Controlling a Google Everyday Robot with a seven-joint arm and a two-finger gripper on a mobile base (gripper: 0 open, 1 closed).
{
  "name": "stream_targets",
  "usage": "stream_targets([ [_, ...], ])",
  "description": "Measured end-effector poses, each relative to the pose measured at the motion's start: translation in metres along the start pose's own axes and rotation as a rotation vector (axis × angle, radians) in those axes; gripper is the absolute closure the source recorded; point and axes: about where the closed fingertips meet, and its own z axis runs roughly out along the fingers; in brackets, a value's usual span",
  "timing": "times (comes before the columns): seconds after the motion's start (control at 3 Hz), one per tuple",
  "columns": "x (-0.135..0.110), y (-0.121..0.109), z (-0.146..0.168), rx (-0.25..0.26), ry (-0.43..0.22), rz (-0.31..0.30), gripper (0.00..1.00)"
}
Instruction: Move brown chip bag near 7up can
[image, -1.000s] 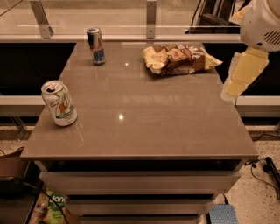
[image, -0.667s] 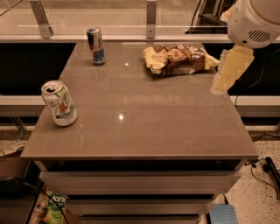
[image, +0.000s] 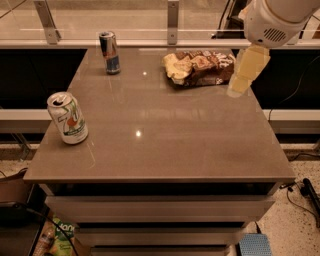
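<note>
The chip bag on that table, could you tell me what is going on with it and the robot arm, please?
The robot's gripper hangs over the far right part of the table, close beside the right end of the brown chip bag. The bag lies flat on the tabletop, not yet picked up. The 7up can stands upright near the front left edge, well away from the bag. A blue-and-silver can stands at the far left.

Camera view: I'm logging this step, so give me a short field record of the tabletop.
brown chip bag: far right of table, lying flat
7up can: near left edge, upright
blue-and-silver can: far left, upright
gripper: beside the bag's right end, at the table's right edge
task state: bag and 7up can diagonally apart
</note>
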Motion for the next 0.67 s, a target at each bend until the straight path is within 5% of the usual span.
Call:
stream_targets([
  [0.67,-0.014,-0.052,0.06,0.038,-0.106,0.076,0.0],
])
